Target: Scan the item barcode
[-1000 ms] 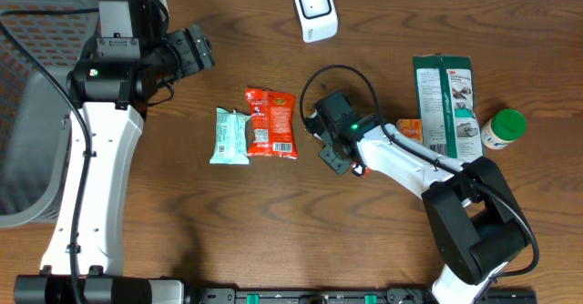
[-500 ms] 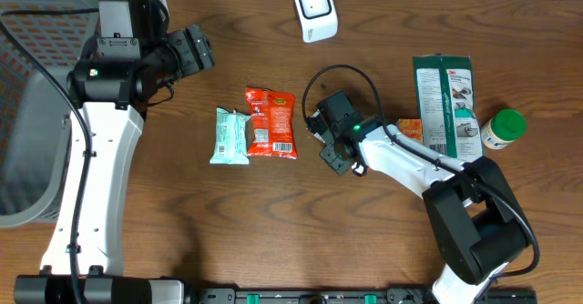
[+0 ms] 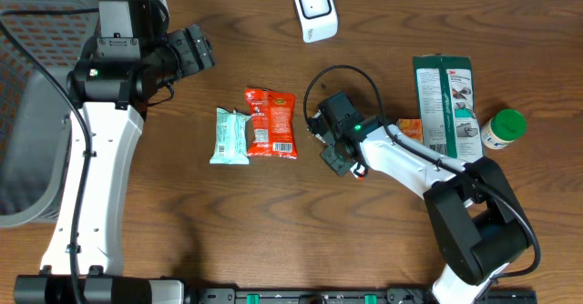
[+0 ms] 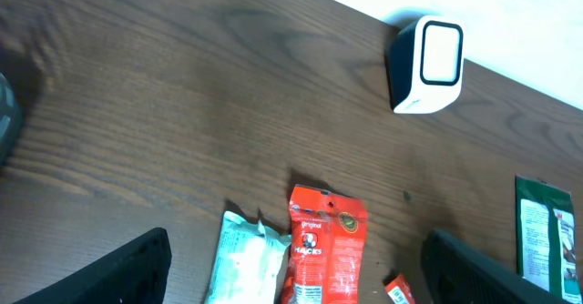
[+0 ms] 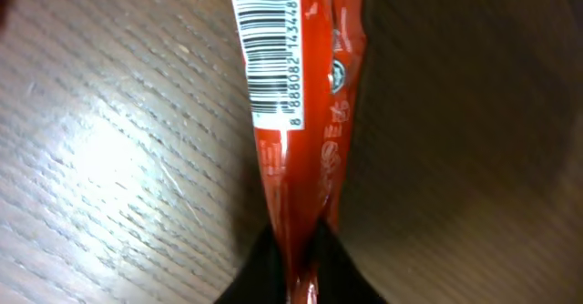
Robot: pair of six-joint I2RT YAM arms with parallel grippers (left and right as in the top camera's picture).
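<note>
Your right tool point(image 5: 296, 269) is pinched shut across the middle of a thin red packet point(image 5: 293, 158), just right of the table's point(image 3: 228, 222) middle. The packet's long axis runs straight out from the fingertips, and its barcode point(image 5: 271, 54) sits near the far end, facing the wrist camera. The scanner point(image 3: 314, 10) stands well apart, at the far edge of the table, ahead of that tool and a little to its left, window turned toward you. I'd judge you must carry the packet forward and swing that barcode face toward the window. Your left tool point(image 3: 193, 51) is spread wide and holds nothing.
</note>
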